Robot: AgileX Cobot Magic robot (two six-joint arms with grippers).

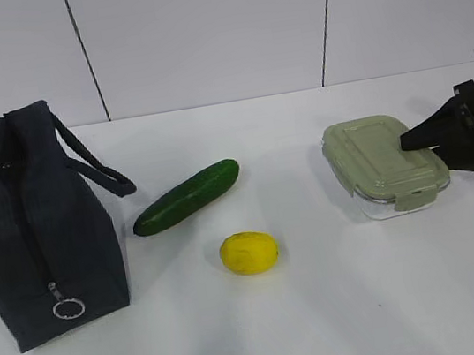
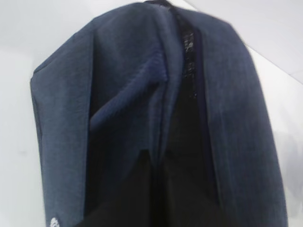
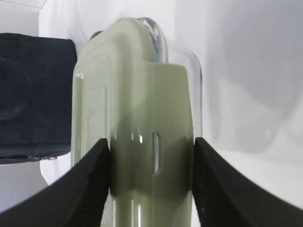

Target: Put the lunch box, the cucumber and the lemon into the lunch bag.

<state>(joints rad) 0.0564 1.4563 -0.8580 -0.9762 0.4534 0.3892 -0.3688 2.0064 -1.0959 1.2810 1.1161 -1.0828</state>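
The navy lunch bag (image 1: 39, 225) stands at the left, its zipper line running up the near side. My left gripper (image 2: 158, 158) is shut on the fabric at the bag's top edge (image 2: 227, 94); it is almost out of the exterior view. The dark green cucumber (image 1: 186, 197) lies at a slant in the middle, with the yellow lemon (image 1: 249, 252) just in front of it. At the right, my right gripper (image 1: 406, 141) (image 3: 151, 142) is shut on the right end of the lunch box (image 1: 377, 161) (image 3: 132, 94), one finger on the sage lid and one under the clear base.
A silver ring pull (image 1: 67, 308) hangs low on the bag's zipper. A strap handle (image 1: 96, 163) droops toward the cucumber. The white table (image 1: 330, 324) meets a white panelled wall behind. The bag (image 3: 33, 94) shows beyond the box in the right wrist view.
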